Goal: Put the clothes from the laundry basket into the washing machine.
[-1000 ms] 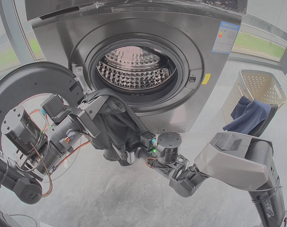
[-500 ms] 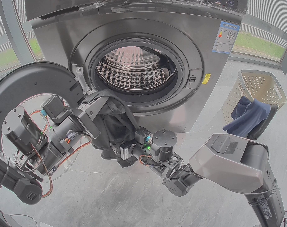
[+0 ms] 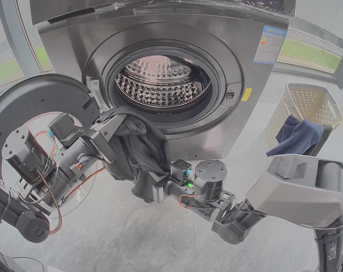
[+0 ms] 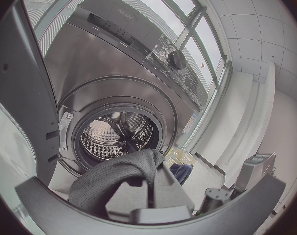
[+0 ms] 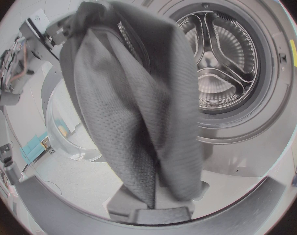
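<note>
A black mesh garment [image 3: 141, 148] hangs in front of the washing machine, just below its open drum [image 3: 160, 84]. My left gripper [image 3: 116, 121] is shut on the garment's top edge near the door hinge; in the left wrist view the cloth [image 4: 115, 173] bunches over its fingers [image 4: 168, 190]. My right gripper [image 3: 153, 189] is shut on the garment's lower end, and the cloth [image 5: 132, 108] rises from its fingers [image 5: 171, 196] toward the left gripper [image 5: 62, 28]. The beige laundry basket [image 3: 311, 102] stands at the right with a blue garment [image 3: 296, 138] draped over its rim.
The round washer door [image 3: 32, 99] is swung wide open on the left, behind my left arm. Grey tiled floor [image 3: 122, 235] lies open below the arms. Glass walls run behind the machine.
My right gripper swung left under the garment, then back right and slightly higher, and closed on the cloth. The garment now drapes more loosely. My left gripper barely moved.
</note>
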`<state>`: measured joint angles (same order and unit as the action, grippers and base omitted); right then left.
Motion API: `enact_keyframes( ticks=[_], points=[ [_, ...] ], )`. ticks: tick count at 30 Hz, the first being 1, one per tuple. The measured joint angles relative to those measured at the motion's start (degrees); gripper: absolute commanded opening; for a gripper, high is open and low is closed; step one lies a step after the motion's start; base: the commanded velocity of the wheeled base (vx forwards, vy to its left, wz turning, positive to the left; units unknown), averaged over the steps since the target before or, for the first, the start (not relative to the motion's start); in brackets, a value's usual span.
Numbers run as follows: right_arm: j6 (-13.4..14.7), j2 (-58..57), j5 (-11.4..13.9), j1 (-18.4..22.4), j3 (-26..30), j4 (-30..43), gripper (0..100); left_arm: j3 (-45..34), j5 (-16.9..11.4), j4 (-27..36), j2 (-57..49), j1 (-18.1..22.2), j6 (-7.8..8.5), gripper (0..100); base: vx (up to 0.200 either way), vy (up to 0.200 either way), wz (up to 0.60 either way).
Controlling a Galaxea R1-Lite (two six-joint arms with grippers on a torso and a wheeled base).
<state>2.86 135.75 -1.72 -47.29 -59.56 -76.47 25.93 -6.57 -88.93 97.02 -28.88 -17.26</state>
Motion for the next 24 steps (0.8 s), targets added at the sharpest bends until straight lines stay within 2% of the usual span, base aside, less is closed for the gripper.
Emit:
enact_keyframes(
  ticks=[6,13,24],
  points=[
    [-0.07,-9.79,0.68,0.6,10.95,0.13,0,0.13,-0.02,0.0,0.05,0.83,0.02,0,0.0,0.0,0.0],
    [-0.07,-19.66,4.01,2.28,20.87,-0.24,0,0.13,-0.05,0.0,0.3,1.44,0.05,0,0.0,0.0,0.0],
    [0.48,-25.89,3.83,12.14,22.22,-0.88,0,-0.11,-0.32,0.04,0.02,1.13,0.16,0,0.0,0.0,0.0]
  ],
)
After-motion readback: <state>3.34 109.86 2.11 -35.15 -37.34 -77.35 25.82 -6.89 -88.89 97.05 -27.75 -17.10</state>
